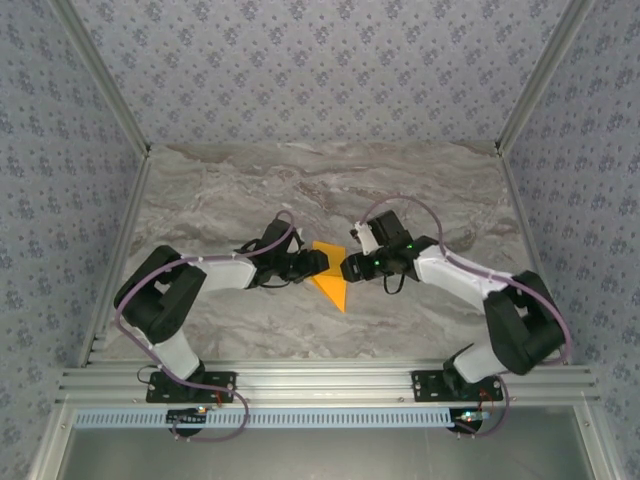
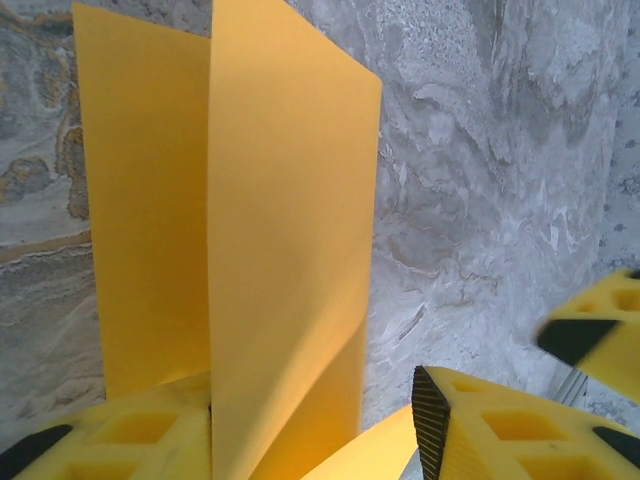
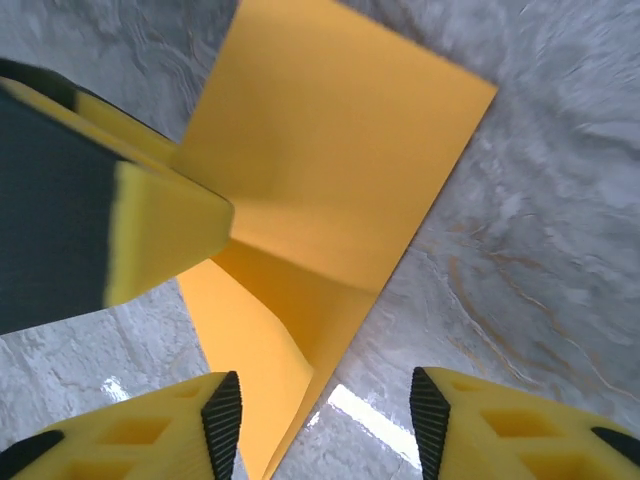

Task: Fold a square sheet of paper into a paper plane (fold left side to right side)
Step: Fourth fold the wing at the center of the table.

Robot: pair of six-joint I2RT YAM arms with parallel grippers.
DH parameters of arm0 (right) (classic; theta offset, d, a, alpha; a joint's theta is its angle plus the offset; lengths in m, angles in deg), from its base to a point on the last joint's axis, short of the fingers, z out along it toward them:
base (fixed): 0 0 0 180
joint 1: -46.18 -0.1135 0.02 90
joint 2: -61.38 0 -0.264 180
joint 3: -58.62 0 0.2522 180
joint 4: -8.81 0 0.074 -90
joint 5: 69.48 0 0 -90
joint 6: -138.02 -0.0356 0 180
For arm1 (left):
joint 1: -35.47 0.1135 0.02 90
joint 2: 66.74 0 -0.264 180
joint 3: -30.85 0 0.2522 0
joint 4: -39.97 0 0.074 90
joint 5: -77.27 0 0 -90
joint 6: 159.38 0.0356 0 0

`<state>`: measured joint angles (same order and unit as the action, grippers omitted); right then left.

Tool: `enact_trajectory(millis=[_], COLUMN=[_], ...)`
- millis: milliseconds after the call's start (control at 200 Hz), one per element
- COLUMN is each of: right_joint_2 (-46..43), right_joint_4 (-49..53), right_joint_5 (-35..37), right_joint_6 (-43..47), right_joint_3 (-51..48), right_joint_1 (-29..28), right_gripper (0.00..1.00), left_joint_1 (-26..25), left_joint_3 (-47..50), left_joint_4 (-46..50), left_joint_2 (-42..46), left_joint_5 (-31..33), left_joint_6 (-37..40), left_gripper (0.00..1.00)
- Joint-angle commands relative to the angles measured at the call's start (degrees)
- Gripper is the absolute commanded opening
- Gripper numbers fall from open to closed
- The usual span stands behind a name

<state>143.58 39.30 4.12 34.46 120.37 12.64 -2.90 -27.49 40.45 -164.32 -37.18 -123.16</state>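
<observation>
Expect light, thin, floppy handling from the square sheet of paper (image 1: 333, 285), lying part-folded on the marble worktop (image 1: 400, 180) between both tools, one flap standing off its crease. Note the left tool (image 2: 315, 425), jaws apart either side of that raised flap, and the right tool (image 3: 325, 420), jaws apart over one edge, clamped on nothing. Pinch gently at the flap's free edge; likely to slip or buckle otherwise.

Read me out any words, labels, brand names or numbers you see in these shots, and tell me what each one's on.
None: there is no readable text.
The orange sheet of paper is plain on every face that shows.
The wallpaper bears just a repeating floral motif.
The marble table has veining, no print.
</observation>
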Motion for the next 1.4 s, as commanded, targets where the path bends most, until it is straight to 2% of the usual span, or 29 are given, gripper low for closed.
enact_trajectory(millis=[0, 170, 410, 779, 1394], right_joint_2=[-5.11, -8.46, -3.34, 3.57, 9.38], right_joint_4=[2.48, -6.51, -11.58, -11.34, -9.02], right_joint_5=[7.19, 9.49, 17.30, 21.58, 25.50], right_joint_6=[-0.82, -4.07, -3.98, -2.63, -2.90], right_joint_3=[-2.33, -8.77, -9.68, -5.67, -2.04], right_joint_1=[-3.53, -11.53, -17.71, -19.42, -20.69], right_gripper=[0.54, 0.54, 0.51, 0.49, 0.43], left_joint_1=[-0.37, -0.38, -0.34, -0.34, -0.32], left_joint_3=[-1.42, -1.99, -3.88, -7.15, -9.10], left_joint_4=[-0.84, 1.37, 3.45, 5.94, 6.73], left_joint_2=[0.54, 0.99, 0.92, 0.13, -0.95], left_joint_5=[-0.34, 0.28, 0.10, -0.48, -1.48], left_joint_6=[-2.72, -6.10, -9.32, -9.76, -9.68], left_gripper=[0.49, 0.49, 0.49, 0.49, 0.49])
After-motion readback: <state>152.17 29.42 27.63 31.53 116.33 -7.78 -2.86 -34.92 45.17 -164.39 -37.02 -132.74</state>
